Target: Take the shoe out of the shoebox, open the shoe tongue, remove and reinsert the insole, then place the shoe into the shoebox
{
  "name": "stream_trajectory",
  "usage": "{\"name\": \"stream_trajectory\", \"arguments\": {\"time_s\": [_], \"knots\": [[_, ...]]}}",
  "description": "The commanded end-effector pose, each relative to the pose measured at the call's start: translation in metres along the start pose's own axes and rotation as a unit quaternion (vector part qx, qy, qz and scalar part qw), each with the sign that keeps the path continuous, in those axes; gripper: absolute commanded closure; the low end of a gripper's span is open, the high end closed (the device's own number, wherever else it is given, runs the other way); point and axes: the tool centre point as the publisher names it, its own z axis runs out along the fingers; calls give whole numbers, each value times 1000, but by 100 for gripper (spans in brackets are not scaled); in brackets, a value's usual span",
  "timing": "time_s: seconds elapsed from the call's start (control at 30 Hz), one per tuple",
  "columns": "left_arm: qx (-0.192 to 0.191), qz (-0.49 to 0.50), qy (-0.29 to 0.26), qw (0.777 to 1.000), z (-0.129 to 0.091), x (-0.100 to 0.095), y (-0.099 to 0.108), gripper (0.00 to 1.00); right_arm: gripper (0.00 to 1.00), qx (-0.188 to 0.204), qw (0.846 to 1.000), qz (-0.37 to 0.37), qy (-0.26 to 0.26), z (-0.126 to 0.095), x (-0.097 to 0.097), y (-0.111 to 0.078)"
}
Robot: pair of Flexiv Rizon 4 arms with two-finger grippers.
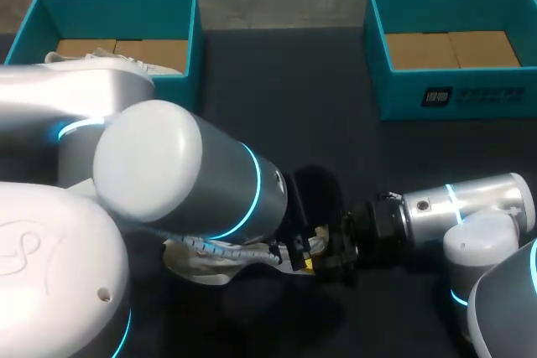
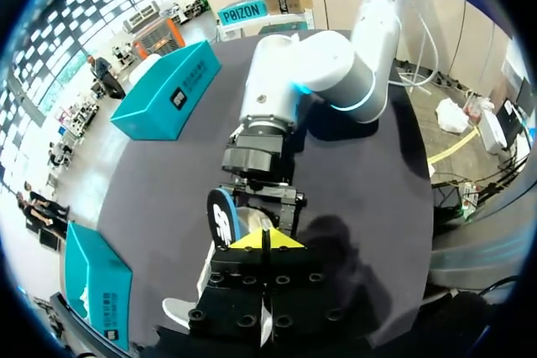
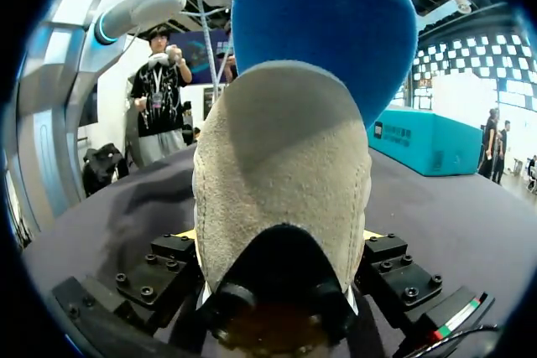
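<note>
The right gripper (image 3: 281, 236) jaws grasp the shoe (image 3: 281, 148) heel; left gripper (image 2: 267, 241) jaws closed beside the upright insole (image 3: 323, 31). Keep heel pinned; guide insole straight.

Nothing fancy here, just a table (image 1: 285, 98) with a dark, matte, near-black top. The far edge runs straight across in the head view. Lighting's soft, with blurry shadows sitting around the middle.

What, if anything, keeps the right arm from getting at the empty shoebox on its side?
Probably nothing, so yes: only bare table lies between the right arm and the empty shoebox. However, its jaws appear clamped on the shoe heel, so the shoe would likely travel along.
</note>
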Motion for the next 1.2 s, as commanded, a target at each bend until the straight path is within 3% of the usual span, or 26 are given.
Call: {"name": "stream_trajectory", "arguments": {"time_s": [0.03,0.07,0.1,0.23,0.67,0.8,1.2], "knots": [[1,-2,-7,1000,-17,2,5,71,100,4,1000,0,1,1,0,1],[1,-2,-7,1000,-17,2,5,71,100,4,1000,0,1,1,0,1],[6,-5,-12,1000,-18,3,7,58,100,4,1000,0,1,1,0,1],[12,-14,-23,1000,-15,3,14,57,100,4,1000,0,1,1,0,1],[7,-43,-52,998,23,-4,33,59,100,4,1000,0,1,1,0,1],[6,-60,-57,997,39,-8,39,55,100,4,1000,0,1,1,0,1],[-2,-72,-72,995,65,-18,46,62,100,4,1000,0,1,1,0,1]]}}
